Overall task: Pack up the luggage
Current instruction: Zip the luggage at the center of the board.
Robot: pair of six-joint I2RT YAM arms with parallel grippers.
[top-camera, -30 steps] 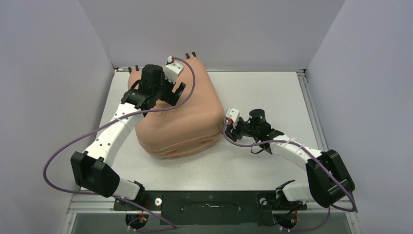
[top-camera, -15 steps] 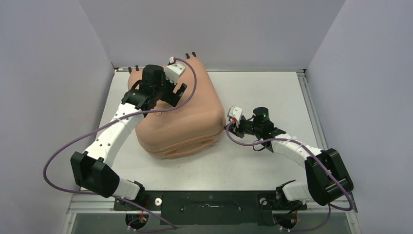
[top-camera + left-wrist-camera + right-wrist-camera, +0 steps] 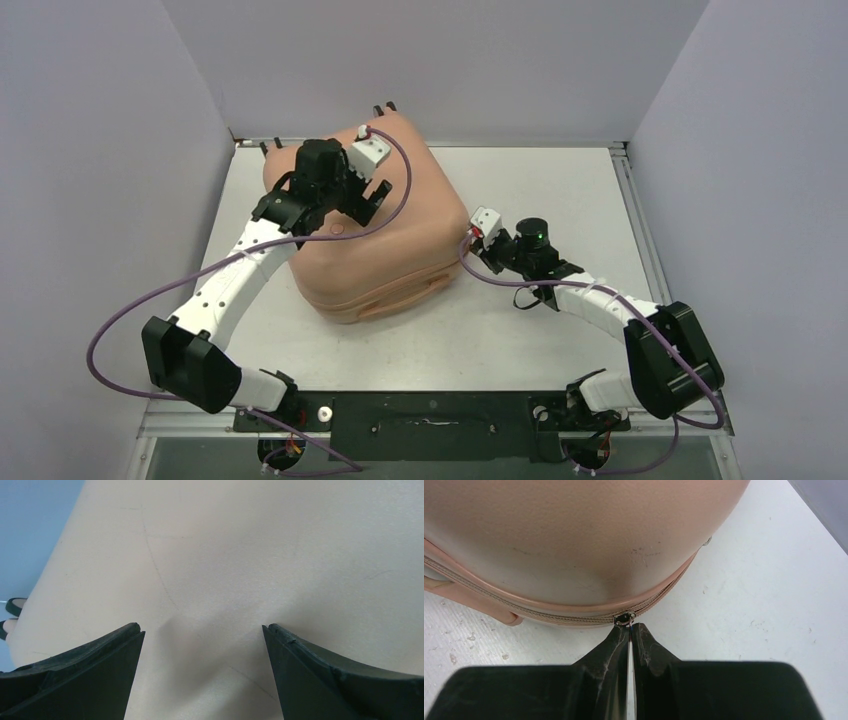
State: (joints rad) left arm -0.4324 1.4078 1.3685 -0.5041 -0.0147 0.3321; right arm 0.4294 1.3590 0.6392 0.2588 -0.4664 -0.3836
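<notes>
With the closed luggage (image 3: 380, 250) lying on the tabletop (image 3: 540, 180), the left fingers (image 3: 100, 655) spread wide over its top and the right fingers (image 3: 616, 640) pinched on the zipper pull (image 3: 625, 619), zipping shut seems underway; next, drag the pull steadily along the seam (image 3: 549, 611)

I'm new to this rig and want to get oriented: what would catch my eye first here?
The closed salmon-pink luggage, lying on the white table left of centre, dominates the scene. The left gripper is over its top shell with fingers spread wide, holding nothing. At its right-hand seam, the right gripper is pinched shut on the small metal zipper pull.
</notes>
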